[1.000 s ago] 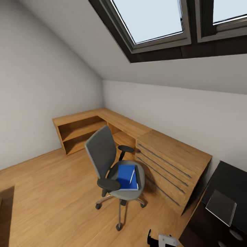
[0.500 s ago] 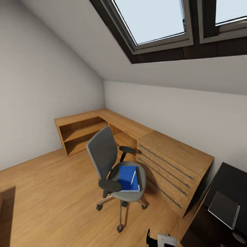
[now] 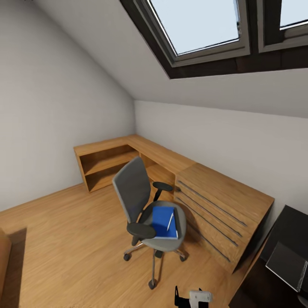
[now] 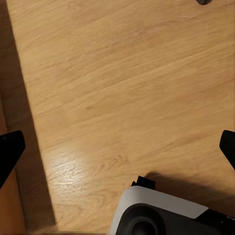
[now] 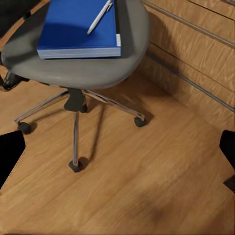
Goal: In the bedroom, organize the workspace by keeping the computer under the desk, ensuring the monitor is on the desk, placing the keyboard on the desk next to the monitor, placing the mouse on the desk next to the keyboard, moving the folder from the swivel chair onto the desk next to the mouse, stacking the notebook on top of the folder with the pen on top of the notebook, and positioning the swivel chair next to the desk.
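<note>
Meanwhile the head camera has swung left: everything sits further right in frame than a second ago. Chair [image 3: 149,214] stands on the wood floor [image 3: 64,239] beside the wooden chest [image 3: 222,209], carrying the folder [image 3: 164,221] with pen [image 3: 170,221] on top. Notebook [image 3: 287,265] lies on the desk [image 3: 295,222]. Both grippers [image 4: 117,147] [image 5: 117,147] hang spread wide, empty.

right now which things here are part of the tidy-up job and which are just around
Part of the job:
swivel chair
blue folder on its seat
white pen on the folder
black desk
dark notebook on it

Just around:
wooden drawer chest
wooden shelf unit
skylight
</note>
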